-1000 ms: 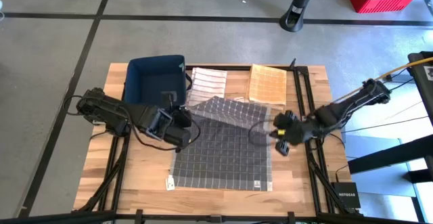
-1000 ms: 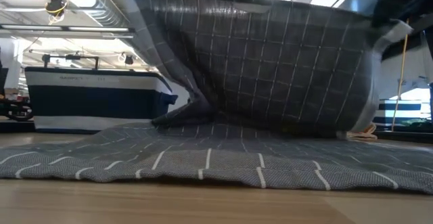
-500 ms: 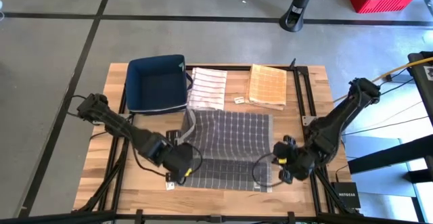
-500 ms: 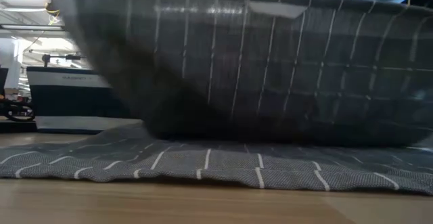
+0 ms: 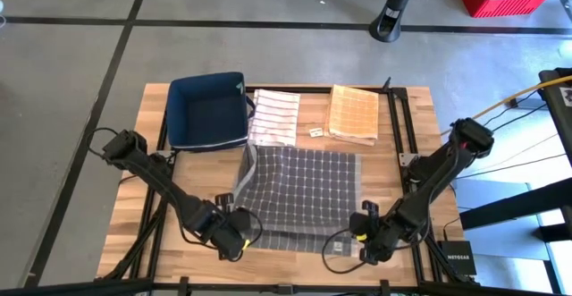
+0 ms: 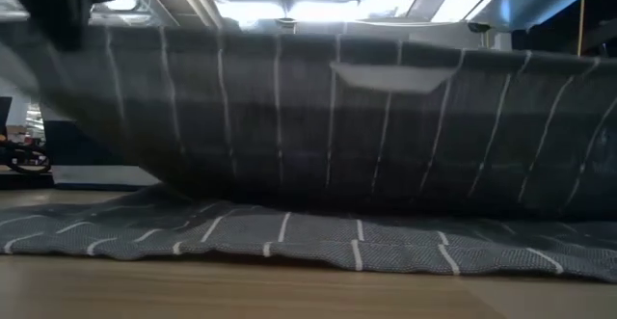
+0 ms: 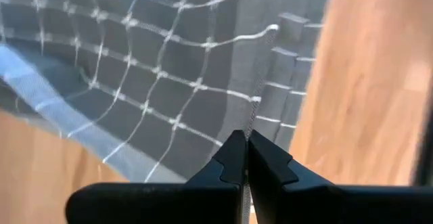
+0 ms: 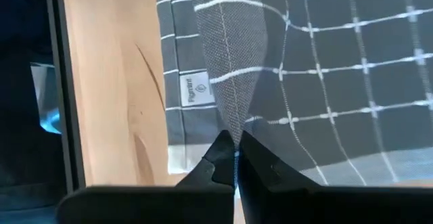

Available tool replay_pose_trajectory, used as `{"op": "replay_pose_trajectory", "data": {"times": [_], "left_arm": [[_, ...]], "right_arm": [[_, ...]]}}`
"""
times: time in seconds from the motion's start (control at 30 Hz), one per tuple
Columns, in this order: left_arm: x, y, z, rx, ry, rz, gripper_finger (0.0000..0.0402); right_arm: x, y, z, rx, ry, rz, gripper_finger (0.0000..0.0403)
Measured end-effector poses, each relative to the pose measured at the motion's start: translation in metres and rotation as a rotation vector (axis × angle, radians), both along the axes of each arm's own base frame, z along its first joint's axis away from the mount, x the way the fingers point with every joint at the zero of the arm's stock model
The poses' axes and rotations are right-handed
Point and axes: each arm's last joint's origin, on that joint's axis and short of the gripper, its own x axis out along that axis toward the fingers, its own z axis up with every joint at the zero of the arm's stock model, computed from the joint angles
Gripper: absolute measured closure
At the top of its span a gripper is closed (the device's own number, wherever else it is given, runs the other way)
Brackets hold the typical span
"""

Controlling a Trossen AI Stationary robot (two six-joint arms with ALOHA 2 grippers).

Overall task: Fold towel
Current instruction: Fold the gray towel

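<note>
Both arms have swept the far edge of the dark grey towel with a white grid pattern (image 5: 299,193) toward the near side of the wooden table (image 5: 393,126) over the past second, doubling the cloth over itself, so the first fold looks all but made and only the laying down and letting go seems left. On the left, the left gripper (image 5: 234,241), low by the table's near edge, is clenched on the towel's left corner, the hem pinched between its black fingertips (image 7: 233,158) in the left wrist view. Between the two arms the lifted layer hangs as a sagging sheet over the part lying flat on the wood, filling the low view. On the right, the right gripper (image 5: 368,242) is likewise closed on the right corner, the cloth rising from its fingertips (image 8: 223,155) beside a small white label (image 8: 195,90) sewn on the lower layer. Behind the towel sit a navy fabric bin (image 5: 207,110), a folded white striped cloth (image 5: 273,115) and a folded tan waffle cloth (image 5: 353,113).
</note>
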Motion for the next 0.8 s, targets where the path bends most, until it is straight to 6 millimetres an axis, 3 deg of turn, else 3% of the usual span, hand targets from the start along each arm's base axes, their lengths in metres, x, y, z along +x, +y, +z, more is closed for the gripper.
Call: {"op": "replay_pose_trajectory", "data": {"times": [0.23,0.47,0.63,0.8], "left_arm": [[-0.01,-0.005,-0.026,-0.114,0.078,0.04,0.0399],[-0.011,-0.006,-0.048,-0.21,0.054,0.08,0.0392],[-0.019,-0.006,-0.06,-0.341,0.171,0.217,0.0335],[-0.02,-0.007,-0.053,-0.537,0.332,0.253,0.0278]], "right_arm": [[0.014,0.019,-0.016,0.103,-0.029,0.02,0.0398],[0.018,0.025,-0.032,0.102,0.005,0.003,0.0385],[0.017,0.027,-0.038,0.131,0.074,0.02,0.0323],[0.022,0.029,-0.022,0.304,0.234,0.101,0.0247]]}}
